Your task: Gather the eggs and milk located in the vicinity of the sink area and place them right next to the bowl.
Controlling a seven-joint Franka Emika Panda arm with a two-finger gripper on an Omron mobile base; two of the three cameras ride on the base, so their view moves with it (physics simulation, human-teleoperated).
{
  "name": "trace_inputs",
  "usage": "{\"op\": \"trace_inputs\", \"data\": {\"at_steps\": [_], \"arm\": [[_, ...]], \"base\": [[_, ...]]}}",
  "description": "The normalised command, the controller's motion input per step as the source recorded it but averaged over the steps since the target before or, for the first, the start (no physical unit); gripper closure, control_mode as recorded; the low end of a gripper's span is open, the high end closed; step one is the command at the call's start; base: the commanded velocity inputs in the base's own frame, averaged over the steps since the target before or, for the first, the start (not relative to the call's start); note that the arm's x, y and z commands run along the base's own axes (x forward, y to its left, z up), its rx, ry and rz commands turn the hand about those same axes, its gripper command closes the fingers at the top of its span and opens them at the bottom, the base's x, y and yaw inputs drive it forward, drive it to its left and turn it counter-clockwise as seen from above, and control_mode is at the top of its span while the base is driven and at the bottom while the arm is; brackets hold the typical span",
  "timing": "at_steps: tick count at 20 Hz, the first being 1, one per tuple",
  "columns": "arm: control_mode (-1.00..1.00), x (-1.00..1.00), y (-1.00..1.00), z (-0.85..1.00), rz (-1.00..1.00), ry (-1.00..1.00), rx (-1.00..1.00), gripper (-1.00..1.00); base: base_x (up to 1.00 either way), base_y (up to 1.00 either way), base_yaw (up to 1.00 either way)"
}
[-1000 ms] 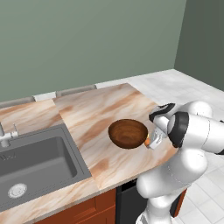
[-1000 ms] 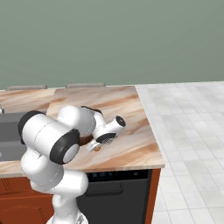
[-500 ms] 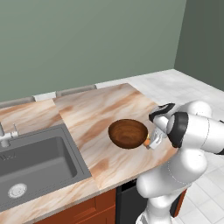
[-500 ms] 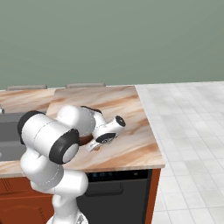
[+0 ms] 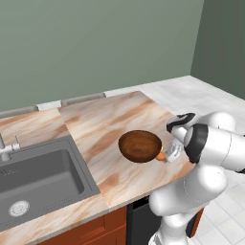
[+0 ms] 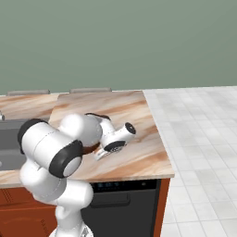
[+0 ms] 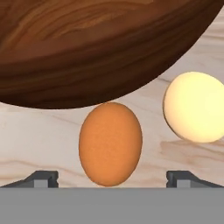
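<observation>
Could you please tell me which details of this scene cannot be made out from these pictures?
- Bowl: hand view, its rim is cut off by the top edge.
- Orange egg: left base view, partly hidden behind the bowl.
- Gripper: right base view, its fingers are hidden behind the arm.
- Pale egg: hand view, cut off by the right edge.

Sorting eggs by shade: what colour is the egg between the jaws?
Orange-brown egg, clearest in the hand view.

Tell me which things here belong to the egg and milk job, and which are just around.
Part of the job:
orange egg
pale egg
bowl
gripper, open

Just around:
counter
sink
tap
tiled floor
</observation>
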Motion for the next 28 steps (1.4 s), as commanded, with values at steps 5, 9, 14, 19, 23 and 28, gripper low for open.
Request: {"op": "trace_inputs", "data": {"at_steps": [5,9,14,19,23,28], "arm": [[-1.00,-0.19,-0.24,0.41,-0.01,0.00,0.00,-1.00],[-1.00,-0.03,-0.01,0.66,-0.06,0.00,0.00,-1.00],[-1.00,0.00,0.00,0.73,-0.21,0.02,-0.03,-1.00],[-1.00,-0.02,0.17,0.70,-0.27,0.10,-0.07,-1.00],[-1.00,-0.10,0.47,0.73,-0.21,0.12,-0.18,-1.00],[-1.00,-0.06,0.67,0.61,-0.14,0.14,-0.22,-1.00]], "base": [[0.00,0.00,0.00],[0.00,0.00,0.00],[0.00,0.00,0.00],[0.00,0.00,0.00],[0.00,0.00,0.00],[0.00,0.00,0.00]]}}
